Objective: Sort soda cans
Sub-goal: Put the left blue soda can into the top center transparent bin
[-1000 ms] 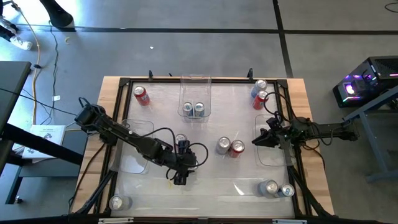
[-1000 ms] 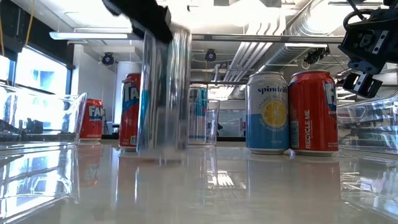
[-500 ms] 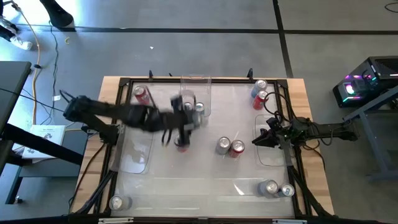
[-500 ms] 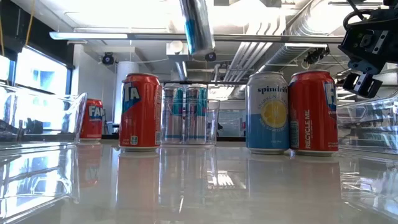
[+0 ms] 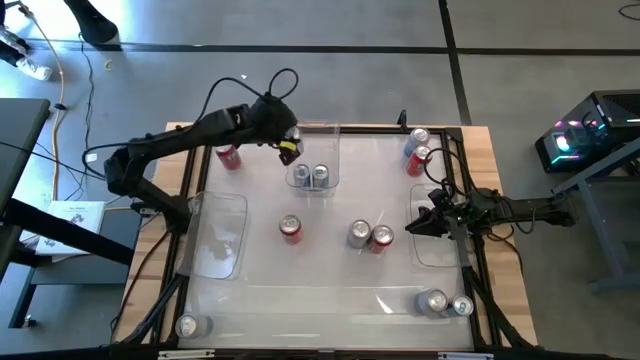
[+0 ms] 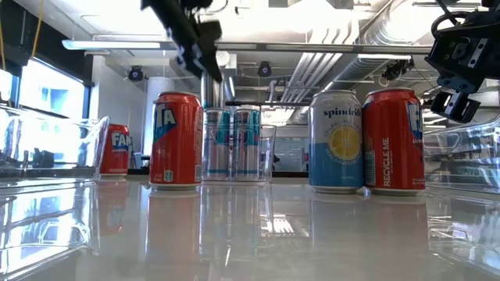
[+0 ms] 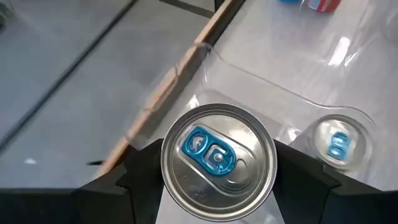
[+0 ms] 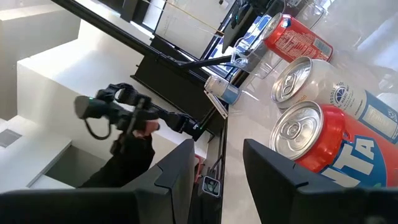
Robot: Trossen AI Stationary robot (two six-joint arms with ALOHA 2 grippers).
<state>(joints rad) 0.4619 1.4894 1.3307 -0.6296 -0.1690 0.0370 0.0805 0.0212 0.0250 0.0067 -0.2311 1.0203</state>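
Silver-topped, blue-tabbed soda can [image 7: 218,163], clenched in the left end effector [image 5: 284,141], has travelled from mid-bench to the clear bin's [image 5: 316,129] far edge; right end effector [image 5: 423,224] parted.

2 cans [image 5: 310,176] in far bin [image 5: 315,132]

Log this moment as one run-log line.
left gripper: shut on silver can, above far clear bin holding two cans | right gripper: open, idle at right bin | red can: mid-table
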